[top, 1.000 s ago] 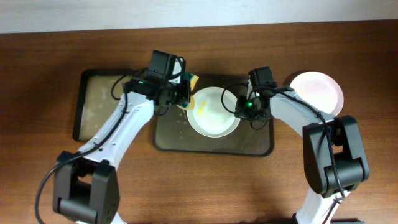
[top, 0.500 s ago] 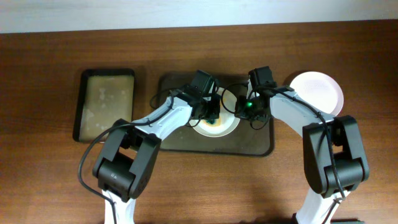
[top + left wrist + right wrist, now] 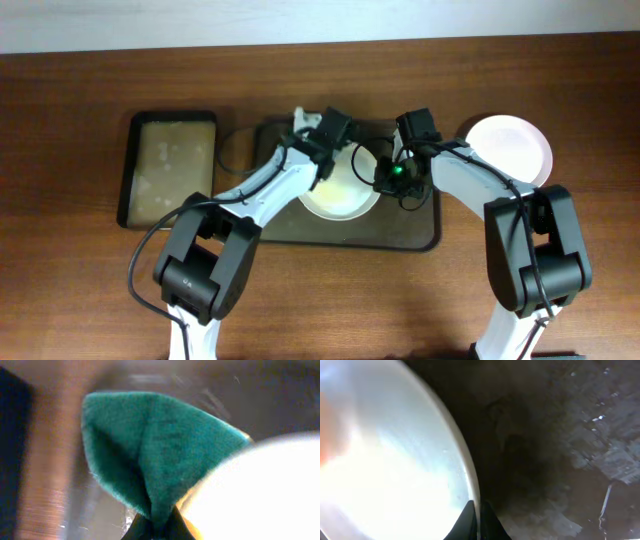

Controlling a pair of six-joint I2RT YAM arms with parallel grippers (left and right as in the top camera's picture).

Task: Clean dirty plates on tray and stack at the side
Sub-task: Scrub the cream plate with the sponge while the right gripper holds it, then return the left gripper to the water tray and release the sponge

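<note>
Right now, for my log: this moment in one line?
left jaws: shut on sponge | right jaws: shut on plate rim | plate: on tray

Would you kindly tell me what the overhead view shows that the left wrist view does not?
Only the overhead: the second round white plate on the wooden table at the right, and the small black tray with tan inside. Only the left wrist: the green scouring pad pinched in the left jaws. Both: the round white plate on the large dark brown-grey tray.

Green sponge (image 3: 150, 445), and black tray (image 3: 175, 170) lying on wooden table (image 3: 80, 300).
</note>
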